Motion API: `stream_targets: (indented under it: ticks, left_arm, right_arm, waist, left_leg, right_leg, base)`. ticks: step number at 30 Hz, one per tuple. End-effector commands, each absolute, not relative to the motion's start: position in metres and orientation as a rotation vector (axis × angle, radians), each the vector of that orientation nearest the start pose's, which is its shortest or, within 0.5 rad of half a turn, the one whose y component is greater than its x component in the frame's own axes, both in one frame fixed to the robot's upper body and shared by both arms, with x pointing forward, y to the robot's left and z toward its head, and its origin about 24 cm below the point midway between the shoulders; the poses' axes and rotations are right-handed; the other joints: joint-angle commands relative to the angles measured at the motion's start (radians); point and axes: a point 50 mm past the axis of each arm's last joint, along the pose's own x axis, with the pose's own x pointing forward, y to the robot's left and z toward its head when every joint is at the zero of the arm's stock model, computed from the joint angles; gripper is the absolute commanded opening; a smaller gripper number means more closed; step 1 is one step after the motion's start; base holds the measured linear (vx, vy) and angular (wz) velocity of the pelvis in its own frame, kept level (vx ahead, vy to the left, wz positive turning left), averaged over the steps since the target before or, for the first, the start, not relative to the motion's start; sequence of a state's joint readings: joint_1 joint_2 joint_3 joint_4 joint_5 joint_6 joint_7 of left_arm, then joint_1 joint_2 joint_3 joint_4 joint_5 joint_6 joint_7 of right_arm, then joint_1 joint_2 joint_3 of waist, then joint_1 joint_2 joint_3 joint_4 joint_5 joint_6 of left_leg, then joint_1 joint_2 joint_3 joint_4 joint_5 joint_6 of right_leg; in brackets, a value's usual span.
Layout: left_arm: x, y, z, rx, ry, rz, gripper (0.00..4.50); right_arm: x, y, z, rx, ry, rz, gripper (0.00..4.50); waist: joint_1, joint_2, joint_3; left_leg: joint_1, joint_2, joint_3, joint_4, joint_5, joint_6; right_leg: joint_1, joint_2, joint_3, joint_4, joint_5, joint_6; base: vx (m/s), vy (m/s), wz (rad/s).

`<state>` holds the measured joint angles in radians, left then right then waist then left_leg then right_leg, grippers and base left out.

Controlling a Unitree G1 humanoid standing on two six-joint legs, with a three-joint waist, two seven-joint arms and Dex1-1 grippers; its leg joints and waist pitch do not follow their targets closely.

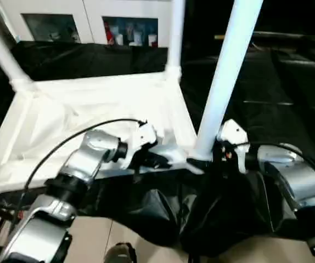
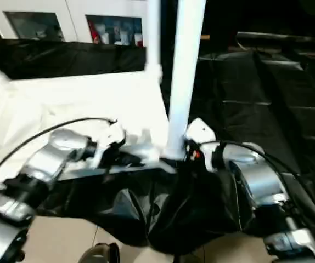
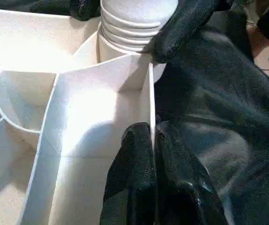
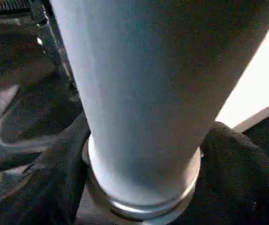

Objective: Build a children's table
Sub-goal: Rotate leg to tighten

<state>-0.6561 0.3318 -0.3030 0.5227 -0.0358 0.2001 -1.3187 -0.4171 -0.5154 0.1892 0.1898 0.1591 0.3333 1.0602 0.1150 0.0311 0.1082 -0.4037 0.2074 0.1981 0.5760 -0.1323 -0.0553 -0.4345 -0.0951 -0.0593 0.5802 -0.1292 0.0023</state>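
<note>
Three legs: smooth white tapered tubes standing up from the tabletop's (image 1: 91,104) corner sockets
Tabletop: white plastic, ribbed side up, on black-draped table (image 1: 289,82)
Near leg (image 1: 226,76): about 4 o'clock corner, ridged base in socket
Left gripper (image 3: 153,136): pinching rim wall
Right gripper (image 1: 215,153): clenched round near leg's base
Background: cabinets (image 1: 86,22), 12 o'clock

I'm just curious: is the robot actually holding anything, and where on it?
Yes. The left pincer pinches the tabletop by its near side wall; the right pincer grips the tilted leg at its base.
</note>
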Motion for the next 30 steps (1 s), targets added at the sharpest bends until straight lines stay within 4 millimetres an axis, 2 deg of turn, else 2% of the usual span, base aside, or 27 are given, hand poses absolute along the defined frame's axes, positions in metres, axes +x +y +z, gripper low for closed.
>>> stream_targets:
  ticks: [1, 4, 7, 9, 10, 11, 13, 16, 18, 20, 23, 25, 27, 30]
  left_arm:
    - [0.310, 0.085, 0.089, 0.336, 0.327, -1.645, 0.00]
    - [0.311, 0.085, 0.089, 0.340, 0.322, -1.635, 0.00]
    - [0.313, 0.085, 0.089, 0.344, 0.312, -1.603, 0.00]
    - [0.319, 0.084, 0.089, 0.340, 0.312, -1.533, 0.00]
    - [0.325, 0.082, 0.090, 0.337, 0.297, -1.473, 0.00]
    - [0.325, 0.082, 0.090, 0.337, 0.297, -1.473, 0.00]
    - [0.336, 0.077, 0.092, 0.318, 0.278, -1.347, 0.00]
    - [0.340, 0.074, 0.093, 0.308, 0.277, -1.299, 0.00]
    - [0.349, 0.068, 0.095, 0.284, 0.273, -1.190, 0.00]
    - [0.355, 0.063, 0.097, 0.261, 0.269, -1.118, 0.00]
    - [0.359, 0.054, 0.099, 0.236, 0.254, -1.082, 0.00]
    - [0.358, 0.052, 0.099, 0.236, 0.249, -1.097, 0.00]
    - [0.353, 0.049, 0.101, 0.240, 0.228, -1.156, 0.00]
    - [0.351, 0.050, 0.100, 0.249, 0.222, -1.190, 0.00]
  right_arm:
    - [0.291, -0.159, 0.074, -0.307, 0.407, 1.162, 3.43]
    - [0.290, -0.157, 0.072, -0.303, 0.410, 1.169, 3.04]
    - [0.288, -0.153, 0.070, -0.285, 0.414, 1.166, 2.84]
    - [0.292, -0.151, 0.066, -0.267, 0.406, 1.107, 2.82]
    - [0.298, -0.150, 0.062, -0.256, 0.398, 1.016, 2.78]
    - [0.298, -0.150, 0.062, -0.256, 0.398, 1.016, 2.78]
    - [0.311, -0.145, 0.053, -0.187, 0.394, 0.817, 2.77]
    - [0.316, -0.143, 0.049, -0.138, 0.403, 0.733, 2.76]
    - [0.325, -0.136, 0.043, -0.072, 0.420, 0.604, 2.75]
    - [0.329, -0.129, 0.039, -0.051, 0.422, 0.536, 2.75]
    - [0.330, -0.106, 0.038, -0.047, 0.396, 0.587, 2.75]
    - [0.330, -0.102, 0.039, -0.030, 0.394, 0.595, 3.45]
    - [0.331, -0.099, 0.044, -0.042, 0.372, 0.624, 3.48]
    - [0.331, -0.100, 0.048, -0.072, 0.346, 0.651, 3.74]
  waist:
    - [-0.005, -0.014, -0.085]
    - [-0.006, -0.016, -0.086]
    - [-0.005, -0.015, -0.086]
    - [-0.006, -0.015, -0.086]
    - [-0.008, -0.016, -0.087]
    - [-0.010, -0.016, -0.086]
    - [-0.015, -0.016, -0.085]
    - [-0.026, -0.019, -0.086]
    - [-0.031, -0.016, -0.086]
    - [-0.034, -0.015, -0.087]
    - [-0.032, -0.016, -0.088]
    - [-0.030, -0.015, -0.089]
    - [-0.030, -0.015, -0.090]
    - [-0.030, -0.016, -0.090]
  left_leg:
    - [0.032, 0.019, -0.011, -0.064, -0.321, 0.044]
    - [0.032, 0.018, -0.011, -0.064, -0.321, 0.041]
    - [0.031, 0.018, -0.011, -0.064, -0.316, 0.041]
    - [0.031, 0.017, -0.011, -0.063, -0.315, 0.039]
    - [0.029, 0.016, -0.012, -0.063, -0.313, 0.035]
    - [0.028, 0.014, -0.012, -0.063, -0.314, 0.033]
    - [0.030, 0.010, -0.012, -0.063, -0.324, 0.019]
    - [0.030, 0.008, -0.015, -0.064, -0.329, 0.015]
    - [0.031, 0.008, -0.014, -0.064, -0.331, 0.018]
    - [0.031, 0.006, -0.014, -0.063, -0.331, 0.007]
    - [0.034, 0.005, -0.013, -0.063, -0.332, 0.009]
    - [0.031, 0.007, -0.013, -0.064, -0.314, 0.024]
    - [0.029, 0.007, -0.012, -0.064, -0.305, 0.030]
    - [0.028, 0.007, -0.012, -0.064, -0.305, 0.034]
  right_leg:
    - [0.054, -0.039, 0.030, -0.065, -0.363, -0.203]
    - [0.053, -0.040, 0.031, -0.065, -0.365, -0.198]
    - [0.053, -0.041, 0.031, -0.067, -0.368, -0.194]
    - [0.050, -0.040, 0.031, -0.066, -0.365, -0.194]
    - [0.053, -0.041, 0.030, -0.066, -0.368, -0.192]
    - [0.052, -0.040, 0.030, -0.067, -0.372, -0.190]
    - [0.048, -0.041, 0.028, -0.072, -0.412, -0.178]
    - [0.051, -0.041, 0.025, -0.077, -0.431, -0.163]
    - [0.048, -0.039, 0.026, -0.077, -0.424, -0.163]
    - [0.048, -0.038, 0.024, -0.077, -0.424, -0.165]
    - [0.049, -0.039, 0.025, -0.080, -0.411, -0.162]
    - [0.052, -0.038, 0.026, -0.076, -0.368, -0.169]
    - [0.055, -0.037, 0.026, -0.072, -0.343, -0.177]
    - [0.056, -0.038, 0.026, -0.071, -0.335, -0.183]
  base:
    - [0.000, 0.000, 0.00]
    - [0.000, 0.000, 0.00]
    - [0.000, 0.000, 0.00]
    - [0.000, 0.000, 0.00]
    - [0.000, 0.000, 0.00]
    - [0.000, 0.000, 0.00]
    - [0.000, 0.000, 0.00]
    - [0.000, 0.000, 0.00]
    - [0.000, 0.000, 0.00]
    - [0.000, 0.000, 0.00]
    - [0.000, 0.000, 0.00]
    - [0.000, 0.000, 0.00]
    - [0.000, 0.000, 0.00]
    - [0.000, 0.000, 0.00]
